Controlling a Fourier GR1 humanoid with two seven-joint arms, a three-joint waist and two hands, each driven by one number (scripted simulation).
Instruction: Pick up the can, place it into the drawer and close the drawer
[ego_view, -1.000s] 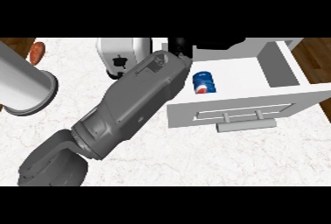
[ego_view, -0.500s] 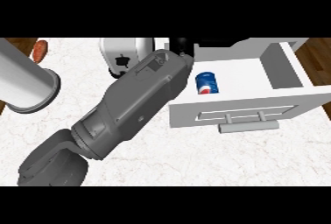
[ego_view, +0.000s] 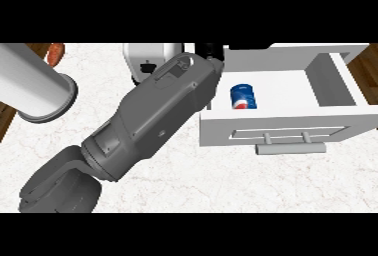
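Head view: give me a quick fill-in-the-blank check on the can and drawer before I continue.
1. The can lies inside the ____.
2. The drawer is ____, not closed.
3. The can is mostly ____ in colour.
4. The drawer's handle faces the view's ____ edge.

Missing words: drawer; open; blue; lower
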